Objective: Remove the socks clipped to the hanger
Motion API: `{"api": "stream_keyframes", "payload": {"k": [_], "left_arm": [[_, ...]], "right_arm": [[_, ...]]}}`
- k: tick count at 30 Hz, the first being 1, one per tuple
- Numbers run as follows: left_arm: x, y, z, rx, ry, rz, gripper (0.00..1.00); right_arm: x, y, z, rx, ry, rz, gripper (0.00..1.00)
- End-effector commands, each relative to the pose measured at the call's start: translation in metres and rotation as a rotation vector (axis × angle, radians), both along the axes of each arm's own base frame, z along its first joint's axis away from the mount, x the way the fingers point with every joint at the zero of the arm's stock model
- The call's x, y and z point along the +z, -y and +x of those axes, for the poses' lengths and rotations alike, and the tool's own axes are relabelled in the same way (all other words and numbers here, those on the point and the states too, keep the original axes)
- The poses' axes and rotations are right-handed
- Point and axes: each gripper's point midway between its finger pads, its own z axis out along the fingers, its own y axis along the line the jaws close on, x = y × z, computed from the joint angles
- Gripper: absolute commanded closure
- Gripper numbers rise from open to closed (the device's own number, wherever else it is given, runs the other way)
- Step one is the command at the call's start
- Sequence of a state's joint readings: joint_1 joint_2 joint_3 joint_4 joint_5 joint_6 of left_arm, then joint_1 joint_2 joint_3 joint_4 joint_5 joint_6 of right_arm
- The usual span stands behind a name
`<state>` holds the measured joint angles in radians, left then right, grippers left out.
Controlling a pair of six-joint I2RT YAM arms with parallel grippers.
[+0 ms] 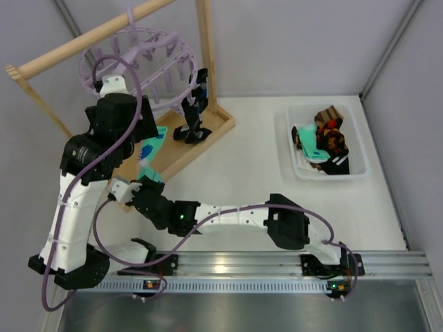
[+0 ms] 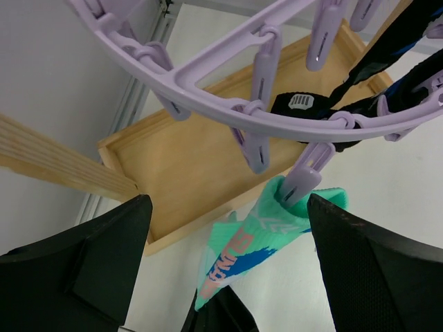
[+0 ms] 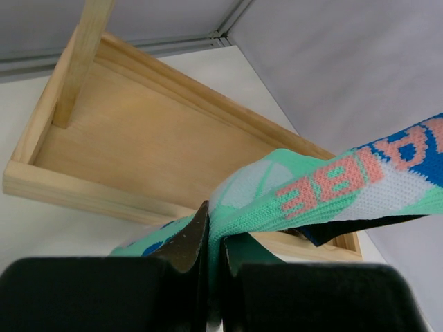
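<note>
The pale-lavender hanger (image 1: 138,59) hangs from a wooden rod; its ring and clips fill the top of the left wrist view (image 2: 228,62). A teal-mint sock (image 2: 249,242) hangs from one clip (image 2: 308,173); it also shows in the top view (image 1: 151,149). My left gripper (image 2: 228,232) is open, with its fingers on either side of the sock's top, just below that clip. My right gripper (image 3: 214,242) is shut on the sock's lower end (image 3: 325,183), well above the level of the frame's base (image 1: 142,185). A black sock (image 1: 194,114) still hangs clipped at the ring's right side.
The wooden rod frame has a tray-like base (image 1: 208,135) under the hanger, which also shows in the right wrist view (image 3: 138,145). A white bin (image 1: 356,169) at the right holds several socks, among them black argyle and teal ones. Grey walls stand close behind and to the left.
</note>
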<state>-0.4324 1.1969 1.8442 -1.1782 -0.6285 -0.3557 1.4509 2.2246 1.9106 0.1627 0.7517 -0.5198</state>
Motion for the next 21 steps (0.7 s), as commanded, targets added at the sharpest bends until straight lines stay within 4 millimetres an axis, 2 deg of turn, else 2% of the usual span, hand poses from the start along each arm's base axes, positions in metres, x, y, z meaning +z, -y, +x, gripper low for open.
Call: {"api": "stream_keyframes", "payload": {"k": [1, 2, 5, 12, 21], "left_arm": [[0.003, -0.007, -0.002, 0.025, -0.008, 0.035, 0.03], [0.005, -0.007, -0.002, 0.019, -0.005, 0.038, 0.03], [0.01, -0.001, 0.001, -0.012, -0.002, 0.041, 0.03], [-0.009, 0.001, 0.013, 0.031, -0.069, 0.129, 0.03], [-0.008, 0.01, 0.025, 0.083, -0.069, 0.243, 0.04]], "right_arm": [[0.016, -0.014, -0.012, 0.032, 0.027, -0.004, 1.0], [0.008, -0.018, -0.013, 0.038, 0.033, -0.026, 1.0], [0.008, -0.026, -0.014, 0.056, 0.058, -0.051, 1.0], [0.011, -0.037, -0.024, 0.102, 0.089, -0.065, 1.0], [0.002, -0.046, -0.026, 0.141, 0.115, -0.102, 1.0]]}}
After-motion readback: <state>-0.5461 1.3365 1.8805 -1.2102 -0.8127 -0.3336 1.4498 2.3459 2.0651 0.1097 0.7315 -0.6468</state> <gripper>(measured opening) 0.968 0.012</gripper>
